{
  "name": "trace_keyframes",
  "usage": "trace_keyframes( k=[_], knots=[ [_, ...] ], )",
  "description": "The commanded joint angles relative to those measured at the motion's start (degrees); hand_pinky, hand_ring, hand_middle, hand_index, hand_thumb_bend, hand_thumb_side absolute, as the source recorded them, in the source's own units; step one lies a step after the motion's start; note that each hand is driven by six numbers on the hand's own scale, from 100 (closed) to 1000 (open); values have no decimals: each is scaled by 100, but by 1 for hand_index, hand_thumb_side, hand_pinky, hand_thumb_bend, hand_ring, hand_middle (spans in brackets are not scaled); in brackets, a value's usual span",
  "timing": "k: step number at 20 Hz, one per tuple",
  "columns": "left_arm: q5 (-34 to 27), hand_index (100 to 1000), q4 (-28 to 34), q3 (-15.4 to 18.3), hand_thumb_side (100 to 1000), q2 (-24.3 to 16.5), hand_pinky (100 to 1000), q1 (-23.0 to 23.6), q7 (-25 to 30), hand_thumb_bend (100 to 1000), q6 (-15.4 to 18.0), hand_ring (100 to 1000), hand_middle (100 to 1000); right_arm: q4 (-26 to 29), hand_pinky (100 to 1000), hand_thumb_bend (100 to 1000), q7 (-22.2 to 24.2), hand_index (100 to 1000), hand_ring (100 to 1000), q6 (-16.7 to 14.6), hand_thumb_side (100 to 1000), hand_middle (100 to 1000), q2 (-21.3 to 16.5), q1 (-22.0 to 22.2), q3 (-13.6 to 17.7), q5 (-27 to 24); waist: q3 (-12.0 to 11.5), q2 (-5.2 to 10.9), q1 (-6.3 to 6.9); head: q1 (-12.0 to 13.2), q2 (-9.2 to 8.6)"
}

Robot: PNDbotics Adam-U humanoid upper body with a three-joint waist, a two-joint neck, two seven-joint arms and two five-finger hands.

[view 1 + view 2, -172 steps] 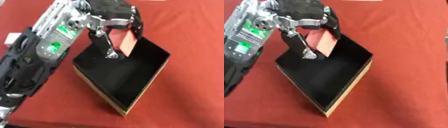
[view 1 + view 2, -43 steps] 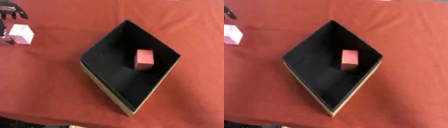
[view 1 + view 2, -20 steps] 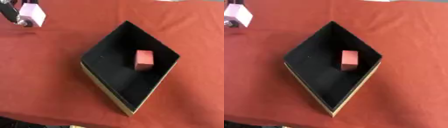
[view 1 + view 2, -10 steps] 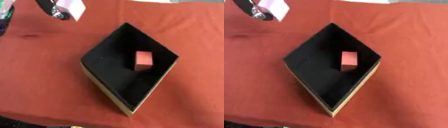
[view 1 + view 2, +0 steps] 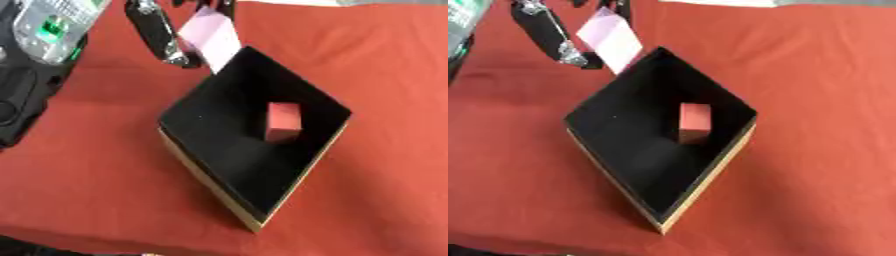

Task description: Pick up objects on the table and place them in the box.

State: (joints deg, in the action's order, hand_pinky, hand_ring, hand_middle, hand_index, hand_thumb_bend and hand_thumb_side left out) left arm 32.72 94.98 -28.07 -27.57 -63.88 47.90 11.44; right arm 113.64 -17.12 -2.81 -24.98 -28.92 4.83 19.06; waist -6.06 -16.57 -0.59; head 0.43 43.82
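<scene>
Left hand (image 5: 162, 30): now up at the box's far-left corner, having carried the pale block across from the left; fingers pinched on it.
Pale block (image 5: 210, 37): held tilted, just over the rim.
Box (image 5: 206, 172): red block (image 5: 283, 121) lies inside; release looks next.
Right hand: out of sight.

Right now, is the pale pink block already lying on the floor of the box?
No, the pale pink block is held by the left robot hand above the far corner of the box, where only the red block lies.
</scene>
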Motion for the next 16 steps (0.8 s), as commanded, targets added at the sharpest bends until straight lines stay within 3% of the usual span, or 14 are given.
trace_keyframes(
  k=[1,8,16],
  knots=[
    [-55,682,199,-155,100,70,359,-45,94,303,-131,544,580,95,815,100,-7,798,637,-20,669,532,-63,-50,5,39,12,146,21,-31,29],
    [211,682,14,-343,100,460,364,161,115,282,-170,546,581,95,815,100,-25,798,636,-34,669,532,-38,-34,9,28,49,137,44,-53,29],
    [813,701,-516,-527,100,717,396,409,98,315,114,570,598,95,815,100,-35,798,635,-31,670,531,-41,-28,18,2,85,92,47,-65,29]
  ],
)
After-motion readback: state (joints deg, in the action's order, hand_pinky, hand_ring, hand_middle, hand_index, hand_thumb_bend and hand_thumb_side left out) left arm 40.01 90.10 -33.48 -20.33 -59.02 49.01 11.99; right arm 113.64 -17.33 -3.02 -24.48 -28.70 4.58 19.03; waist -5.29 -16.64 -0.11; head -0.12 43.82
